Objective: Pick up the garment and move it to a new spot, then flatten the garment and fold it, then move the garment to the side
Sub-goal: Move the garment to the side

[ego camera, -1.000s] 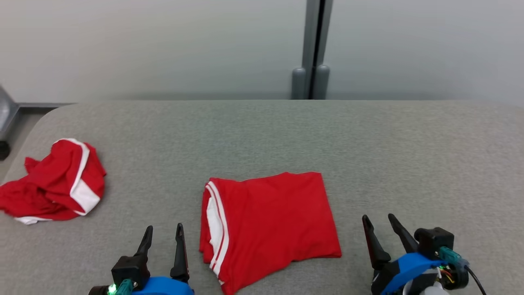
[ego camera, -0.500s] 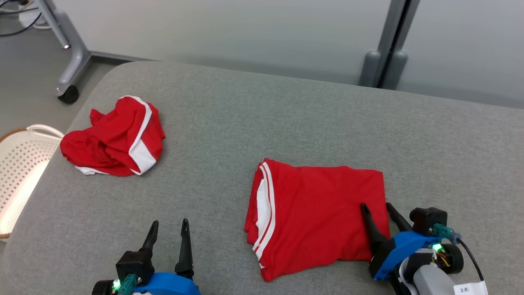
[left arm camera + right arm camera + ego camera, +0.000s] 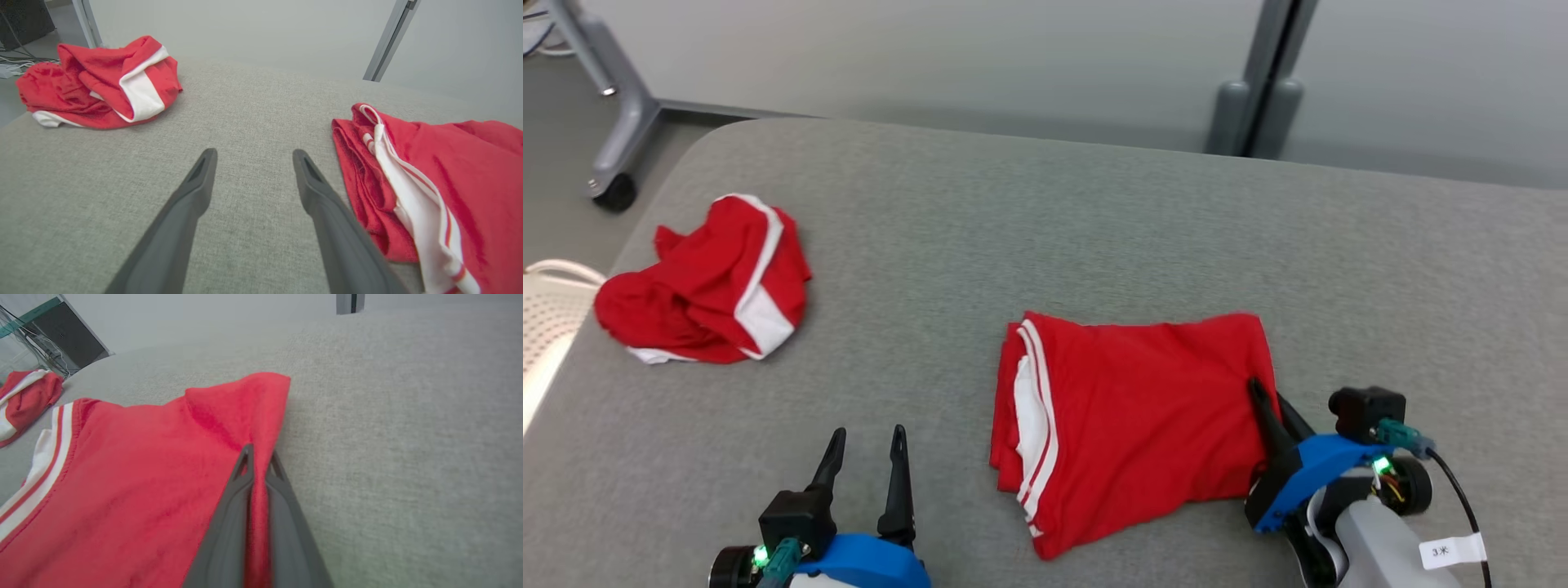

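Right wrist view had the right gripper clamped on the folded garment, so only the side-move seemingly remained.

**Three cameras on one table**

The head view looks steeply down on the grey table from above its near edge. Both wrist views sit low and close, skimming along its surface. All three views share the folded garment and, toward the upper left, the crumpled garment.
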